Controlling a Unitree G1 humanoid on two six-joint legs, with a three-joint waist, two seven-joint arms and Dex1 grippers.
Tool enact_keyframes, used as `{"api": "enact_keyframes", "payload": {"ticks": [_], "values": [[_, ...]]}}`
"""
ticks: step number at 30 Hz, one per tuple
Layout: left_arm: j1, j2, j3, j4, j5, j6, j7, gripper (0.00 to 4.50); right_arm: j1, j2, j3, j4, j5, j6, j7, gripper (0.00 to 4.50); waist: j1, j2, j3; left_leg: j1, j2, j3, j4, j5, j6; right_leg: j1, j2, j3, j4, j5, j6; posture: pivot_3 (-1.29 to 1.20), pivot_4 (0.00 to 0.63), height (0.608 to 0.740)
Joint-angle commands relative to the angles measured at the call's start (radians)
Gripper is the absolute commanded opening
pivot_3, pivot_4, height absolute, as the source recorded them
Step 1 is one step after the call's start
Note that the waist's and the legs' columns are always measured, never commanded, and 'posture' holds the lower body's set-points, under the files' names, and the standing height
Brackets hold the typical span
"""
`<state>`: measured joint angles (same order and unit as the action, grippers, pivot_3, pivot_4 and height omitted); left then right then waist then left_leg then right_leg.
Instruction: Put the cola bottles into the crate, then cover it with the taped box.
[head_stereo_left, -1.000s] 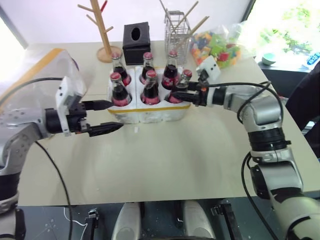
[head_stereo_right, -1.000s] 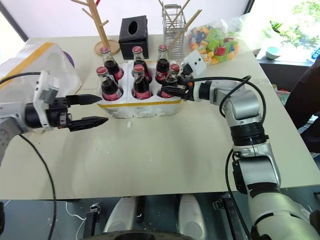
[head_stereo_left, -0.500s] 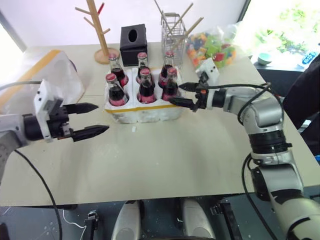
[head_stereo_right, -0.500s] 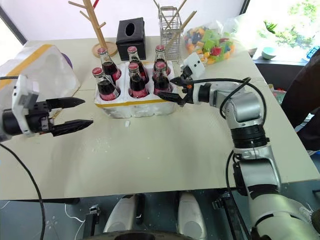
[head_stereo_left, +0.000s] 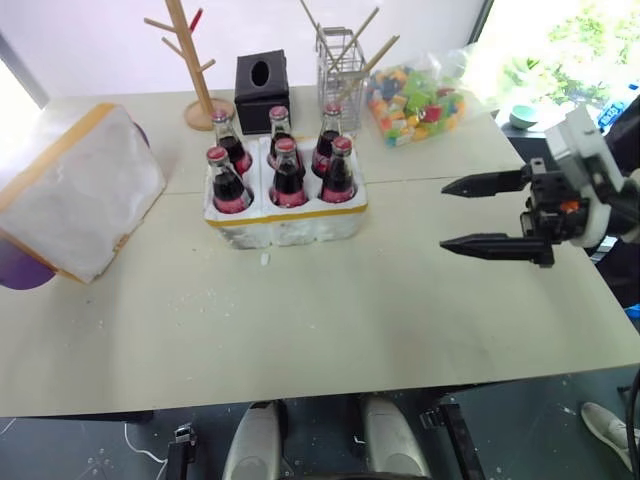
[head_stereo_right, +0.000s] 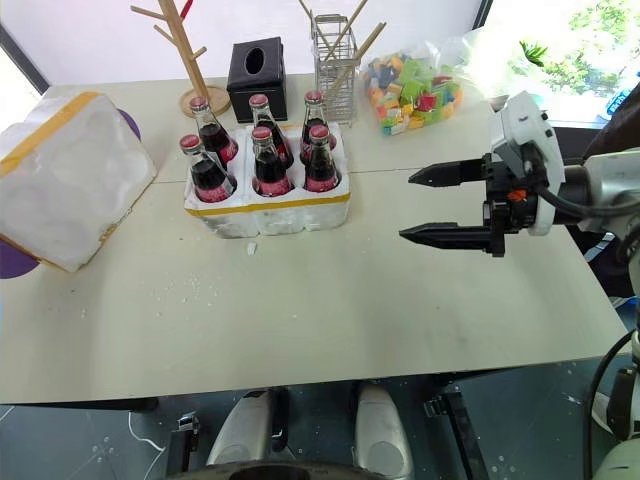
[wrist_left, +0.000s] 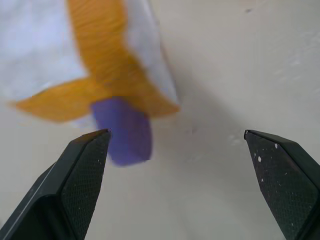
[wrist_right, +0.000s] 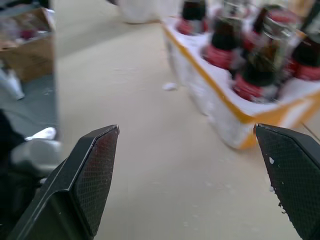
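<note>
All six cola bottles (head_stereo_right: 255, 160) stand in the crate (head_stereo_right: 266, 207). The taped box (head_stereo_right: 62, 178) lies tilted left of the crate. Right gripper (head_stereo_right: 432, 205), right of the crate, jaws wide, empty; left gripper (wrist_left: 175, 137) jaws wide near the box.

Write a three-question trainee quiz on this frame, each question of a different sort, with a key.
1. True or false: all six wells of the crate hold cola bottles.
2. Multiple choice: the taped box is (A) on top of the crate, (B) on the table to the crate's left, tilted, (C) held in the right tool.
3. Short answer: is the right tool open or shut, and does it hold anything?

Key
1. True: six bottles stand in two rows of three.
2. B: it leans over a purple item, apart from the crate.
3. Open and empty, off to the crate's right.
</note>
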<state>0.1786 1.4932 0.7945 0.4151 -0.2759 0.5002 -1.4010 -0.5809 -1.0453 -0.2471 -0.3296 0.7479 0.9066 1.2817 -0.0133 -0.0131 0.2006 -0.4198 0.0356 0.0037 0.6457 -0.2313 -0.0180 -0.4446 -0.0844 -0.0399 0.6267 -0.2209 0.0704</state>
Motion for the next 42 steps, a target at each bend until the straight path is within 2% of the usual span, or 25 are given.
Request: {"api": "enact_keyframes", "payload": {"ticks": [1, 4, 6, 8, 12, 16, 19, 24, 25, 26, 29, 34, 36, 39, 42], "values": [[-0.104, 0.077, -0.159, 0.169, 0.027, -0.072, -0.002, 4.50, 0.010, -0.004, -0.044, -0.063, 0.058, 0.005, -0.033, 4.43, 0.001, 0.000, 0.000, -0.001, 0.000, 0.001, -0.001, 0.000, 0.000, -0.002, -0.001, 0.000, -0.001, 0.000, -0.001, 0.00, 0.150, 0.740], [-0.313, 0.078, -0.372, 0.264, 0.055, -0.097, 0.003, 4.50, 0.035, 0.001, -0.048, -0.086, 0.074, -0.002, -0.065, 4.43, 0.003, 0.000, 0.000, -0.006, 0.000, 0.005, -0.001, 0.001, 0.001, -0.007, -0.002, 0.000, 0.000, 0.002, -0.003, 0.00, 0.150, 0.740], [-0.523, 0.033, -0.546, 0.326, 0.131, -0.109, -0.010, 4.50, 0.050, 0.003, -0.056, -0.106, 0.090, -0.002, -0.090, 4.43, 0.007, -0.001, 0.000, -0.009, -0.001, 0.006, -0.001, 0.001, 0.001, -0.009, -0.002, 0.001, 0.002, 0.002, -0.002, 0.00, 0.150, 0.740], [-0.687, -0.008, -0.666, 0.399, 0.212, -0.141, -0.020, 4.50, 0.058, 0.002, -0.064, -0.117, 0.103, -0.001, -0.110, 4.43, 0.007, -0.001, 0.000, -0.009, -0.001, 0.007, 0.000, 0.001, 0.002, -0.009, -0.001, 0.001, 0.003, 0.003, 0.001, 0.00, 0.150, 0.740], [-0.976, -0.096, -0.827, 0.559, 0.349, -0.166, -0.021, 4.50, 0.076, -0.006, -0.085, -0.142, 0.128, 0.004, -0.151, 4.43, 0.009, -0.005, -0.002, -0.007, 0.000, 0.007, 0.003, 0.001, 0.002, -0.006, 0.002, 0.001, 0.005, 0.006, 0.005, 0.00, 0.150, 0.740], [-1.125, -0.149, -0.912, 0.680, 0.432, -0.207, -0.036, 4.50, 0.108, -0.021, -0.127, -0.185, 0.175, 0.018, -0.180, 4.43, 0.004, -0.008, -0.003, -0.006, 0.000, 0.007, 0.005, 0.001, 0.002, -0.005, 0.002, 0.002, 0.005, 0.007, 0.006, 0.00, 0.150, 0.740], [-1.185, -0.181, -0.936, 0.738, 0.464, -0.231, -0.027, 3.69, 0.120, -0.022, -0.144, -0.199, 0.195, 0.019, -0.211, 4.50, 0.003, -0.008, -0.003, -0.006, 0.000, 0.007, 0.004, 0.001, 0.002, -0.005, 0.002, 0.003, 0.004, 0.007, 0.006, 0.00, 0.150, 0.740], [-1.223, -0.196, -0.943, 0.777, 0.486, -0.251, -0.045, 1.07, 0.147, -0.024, -0.159, -0.216, 0.213, 0.013, -0.243, 4.50, 0.004, -0.009, -0.002, -0.007, 0.001, 0.007, 0.004, 0.001, 0.002, -0.005, 0.002, 0.003, 0.004, 0.006, 0.006, 0.00, 0.150, 0.740], [-1.224, -0.196, -0.943, 0.779, 0.489, -0.257, -0.047, 0.62, 0.149, -0.024, -0.161, -0.216, 0.217, 0.011, -0.246, 4.50, 0.003, -0.009, -0.002, -0.007, 0.001, 0.007, 0.004, 0.001, 0.002, -0.005, 0.002, 0.003, 0.004, 0.006, 0.006, 0.00, 0.150, 0.740], [-1.225, -0.196, -0.943, 0.781, 0.491, -0.262, -0.049, 0.35, 0.150, -0.025, -0.161, -0.215, 0.220, 0.010, -0.249, 4.50, 0.003, -0.009, -0.002, -0.007, 0.001, 0.007, 0.004, 0.001, 0.002, -0.005, 0.002, 0.003, 0.004, 0.006, 0.006, 0.00, 0.150, 0.740], [-1.223, -0.195, -0.925, 0.773, 0.485, -0.302, -0.017, 0.29, 0.166, -0.031, -0.162, -0.206, 0.215, 0.002, -0.248, 4.50, 0.003, -0.009, -0.002, -0.006, 0.001, 0.007, 0.004, 0.001, 0.002, -0.005, 0.002, 0.003, 0.004, 0.006, 0.006, 0.00, 0.150, 0.740], [-1.229, -0.243, -0.814, 0.690, 0.398, -0.474, 0.171, 0.29, 0.194, -0.068, -0.188, -0.183, 0.259, 0.031, -0.223, 4.50, 0.014, -0.009, -0.003, -0.007, 0.001, 0.007, 0.005, 0.001, 0.002, -0.005, 0.002, 0.004, 0.005, 0.007, 0.006, 0.00, 0.150, 0.740], [-1.217, -0.277, -0.757, 0.616, 0.355, -0.564, 0.250, 0.29, 0.188, -0.069, -0.187, -0.180, 0.247, 0.019, -0.242, 4.50, 0.024, -0.010, -0.003, -0.006, 0.001, 0.007, 0.006, 0.001, 0.002, -0.005, 0.002, 0.004, 0.005, 0.007, 0.006, 0.00, 0.150, 0.740], [-1.220, -0.347, -0.686, 0.477, 0.327, -0.684, 0.450, 0.29, 0.177, -0.062, -0.183, -0.174, 0.253, 0.023, -0.276, 4.50, 0.029, -0.010, -0.003, -0.007, 0.001, 0.007, 0.008, 0.001, 0.002, -0.004, 0.002, 0.004, 0.004, 0.007, 0.006, 0.00, 0.150, 0.740], [-1.196, -0.384, -0.682, 0.331, 0.359, -0.810, 0.571, 0.29, 0.191, -0.057, -0.188, -0.191, 0.269, 0.026, -0.292, 4.50, 0.026, -0.010, -0.003, -0.007, 0.000, 0.007, 0.009, 0.001, 0.002, -0.002, 0.001, 0.005, 0.004, 0.009, 0.009, 0.00, 0.150, 0.740]]}}
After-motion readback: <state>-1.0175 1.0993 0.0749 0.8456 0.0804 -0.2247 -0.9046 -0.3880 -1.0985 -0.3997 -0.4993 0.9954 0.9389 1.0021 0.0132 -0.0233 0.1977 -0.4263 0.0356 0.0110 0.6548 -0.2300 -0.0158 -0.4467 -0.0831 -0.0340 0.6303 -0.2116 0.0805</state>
